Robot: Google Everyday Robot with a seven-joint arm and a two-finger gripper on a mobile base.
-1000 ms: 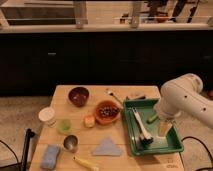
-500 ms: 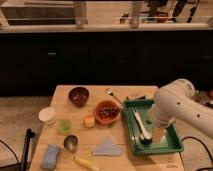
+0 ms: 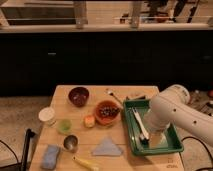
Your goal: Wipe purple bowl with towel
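The purple bowl (image 3: 78,96) stands at the back left of the wooden table (image 3: 127,159). The towel (image 3: 107,147), a pale blue-grey folded triangle, lies flat near the table's front edge. My white arm (image 3: 172,110) reaches in from the right and hangs over the green tray (image 3: 173,144). My gripper (image 3: 156,136) points down at the arm's end, over the tray's middle, well to the right of the towel and far from the bowl. It stands open and holds nothing.
An orange-red bowl (image 3: 106,112) with dark contents sits mid-table, with a small orange thing (image 3: 89,121) beside it. At the left are a white cup (image 3: 47,116), a green cup (image 3: 64,126), a metal cup (image 3: 70,143) and a blue sponge (image 3: 50,156). White utensils (image 3: 140,125) lie in the tray.
My arm has swung left and lower over the green tray. Nothing on the table has moved.
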